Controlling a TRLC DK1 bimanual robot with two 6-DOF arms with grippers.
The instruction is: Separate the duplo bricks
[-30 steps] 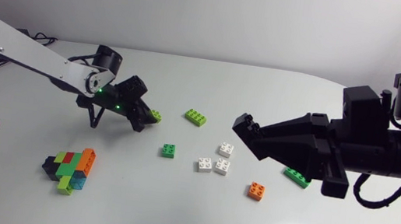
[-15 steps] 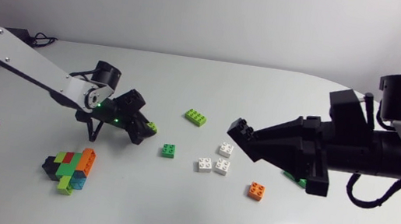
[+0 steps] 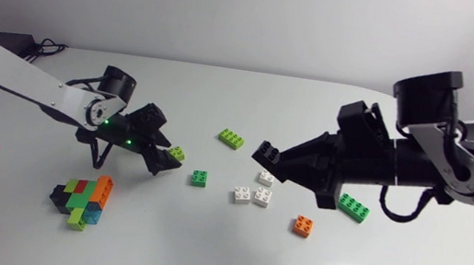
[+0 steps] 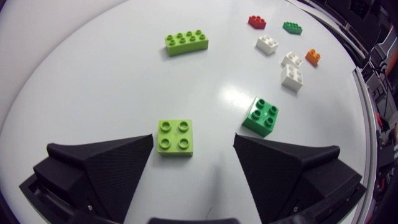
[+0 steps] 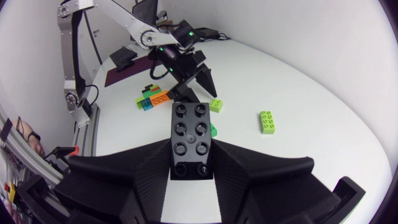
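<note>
From above: clump of joined multicoloured plastic bricks [image 3: 81, 201] lower left in frame, nearest the left jaws. Left wrist: those jaws spread wide, small lime-green square brick [image 4: 175, 137] lying loose between them. Right wrist: right jaws clamped on black eight-stud brick [image 5: 191, 141], long axis straight ahead.

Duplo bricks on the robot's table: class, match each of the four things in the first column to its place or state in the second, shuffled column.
Things
1. black brick
2. light green square brick
3. orange brick
4. multicoloured stack

Places or states
A. loose, beside the white bricks
B. between the open fingers of the left gripper
C. joined together, apart from the loose bricks
D. clamped in the right gripper

Pairs: 1-D, 2-B, 3-A, 4-C
</note>
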